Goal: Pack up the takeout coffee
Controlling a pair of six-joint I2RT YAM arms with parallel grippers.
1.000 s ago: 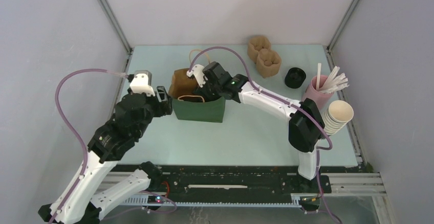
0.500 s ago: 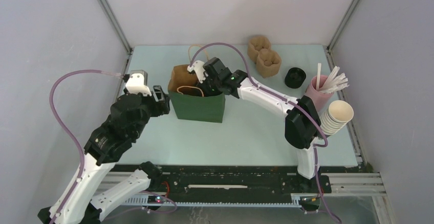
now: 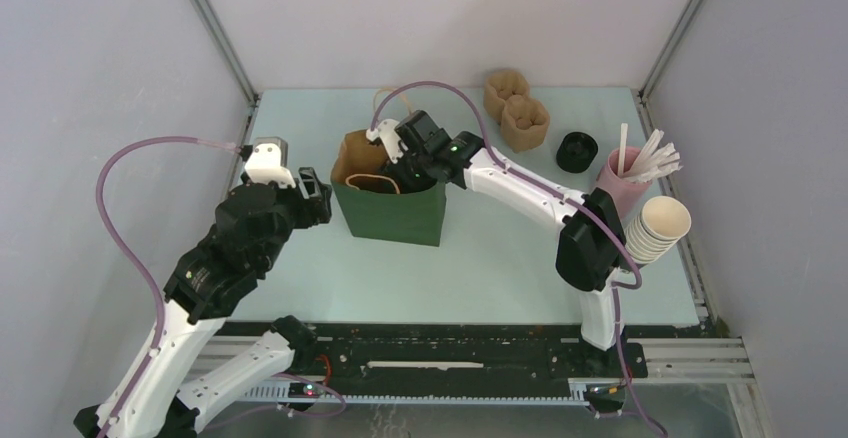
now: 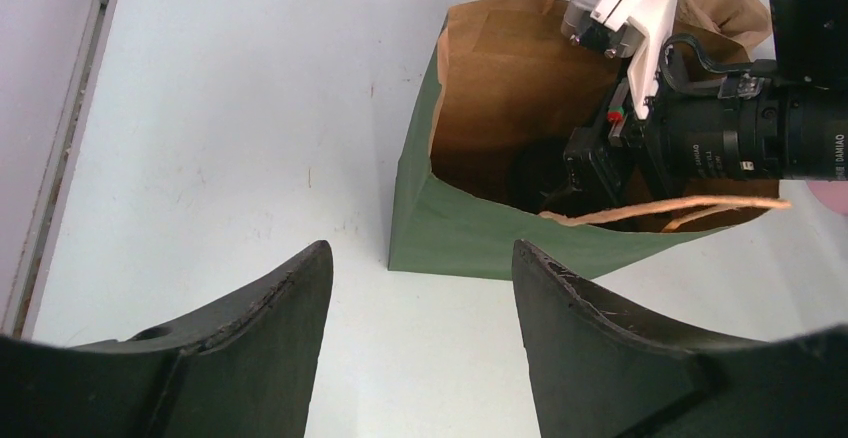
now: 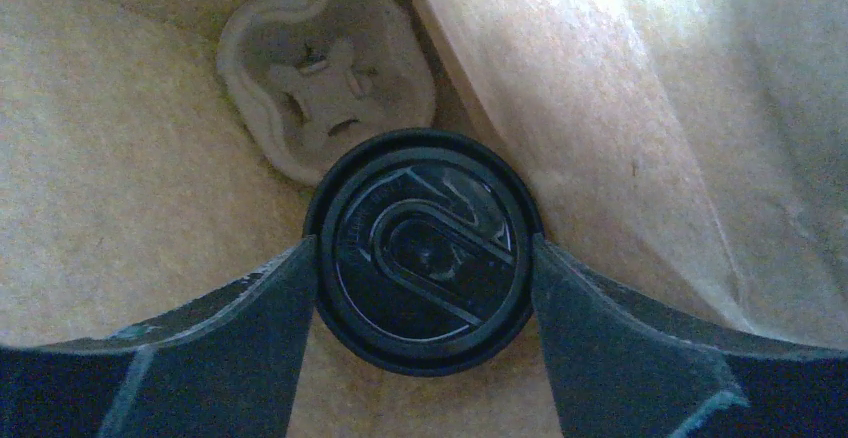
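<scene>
The takeout coffee (image 5: 425, 248) shows only as its round black lid, deep inside the green paper bag (image 3: 390, 218), which has brown inner walls. My right gripper (image 5: 425, 246) reaches down into the bag (image 4: 500, 243), and its two dark fingertips lie against the lid's left and right rim. In the top view the right gripper (image 3: 398, 170) is half hidden by the bag's mouth. My left gripper (image 4: 420, 258) hovers over bare table just left of the bag. It is open with nothing between its fingers. In the top view the left gripper (image 3: 316, 190) sits beside the bag's left wall.
A moulded pulp cup carrier (image 5: 325, 78) lies in the bag beside the lid. At the back right stand two pulp carriers (image 3: 517, 110), a black lid stack (image 3: 576, 151), a pink cup of straws (image 3: 622, 186) and nested paper cups (image 3: 660, 226).
The bag has stayed upright and shifted slightly. My right gripper has stayed at about the same depth in it. The left arm has barely moved.
</scene>
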